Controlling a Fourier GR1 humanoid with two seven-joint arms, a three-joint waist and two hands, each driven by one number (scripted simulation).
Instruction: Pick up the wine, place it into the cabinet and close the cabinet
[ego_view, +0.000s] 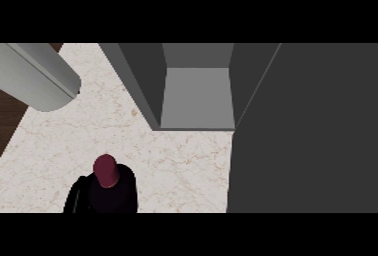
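Note:
The wine bottle (111, 187) stands upright on the marble counter at the lower left, seen from above, with a dark body and a dark red cap (106, 169). A black curved shape (74, 196) hugs the bottle's left side; it looks like part of a hand, but I cannot tell whose it is or how it sits. The grey cabinet (196, 97) stands open beyond the bottle, with a bare shelf inside. Its dark door (303, 130) is swung out and fills the right side. A grey rounded object stands in the upper left corner.
Pale marble counter (177, 165) lies between the bottle and the cabinet's mouth. The counter's left edge (13, 135) borders a brown floor. The open door walls off the whole right side.

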